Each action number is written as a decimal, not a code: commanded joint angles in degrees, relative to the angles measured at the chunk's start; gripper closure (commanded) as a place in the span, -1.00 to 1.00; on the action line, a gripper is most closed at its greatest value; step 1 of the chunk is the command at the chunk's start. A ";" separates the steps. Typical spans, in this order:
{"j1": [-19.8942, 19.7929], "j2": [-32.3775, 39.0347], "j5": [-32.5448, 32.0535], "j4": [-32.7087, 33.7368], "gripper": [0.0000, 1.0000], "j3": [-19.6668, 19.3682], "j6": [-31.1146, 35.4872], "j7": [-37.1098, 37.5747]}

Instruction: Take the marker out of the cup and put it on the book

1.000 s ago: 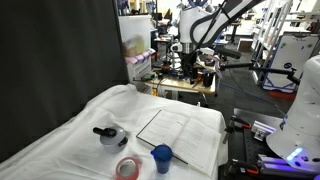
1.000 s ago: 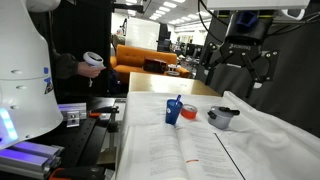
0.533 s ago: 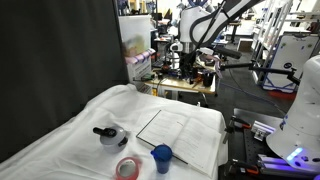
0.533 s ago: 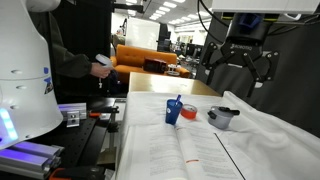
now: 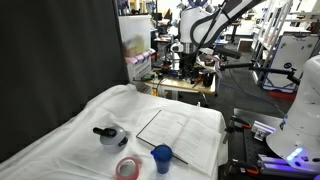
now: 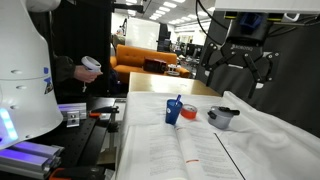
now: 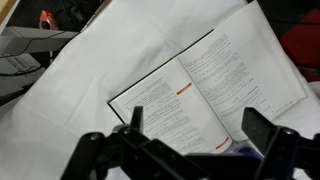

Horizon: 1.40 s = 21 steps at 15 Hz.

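Lying open, book (image 7: pixel 200 92), two printed pages, text too blurred to read

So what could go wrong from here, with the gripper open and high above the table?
1. In an exterior view, only a short end of the marker shows above the cup. The open gripper could catch the rim and tip the cup.
2. The tape ring and grey pot sit near the cup, so a wide descent might knock them.
3. The marker could fall out of the cup onto the flat pages of the open book.
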 commanded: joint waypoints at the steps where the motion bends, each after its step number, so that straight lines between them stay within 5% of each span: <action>1: -0.86 -0.12 1.56 -0.28 -1.00 0.83 0.92 -1.12; 12: -1.11 -0.05 0.23 -2.78 -1.00 0.81 10.33 -3.03; 21: -0.84 -0.02 1.09 -2.12 -1.00 0.98 8.35 -2.96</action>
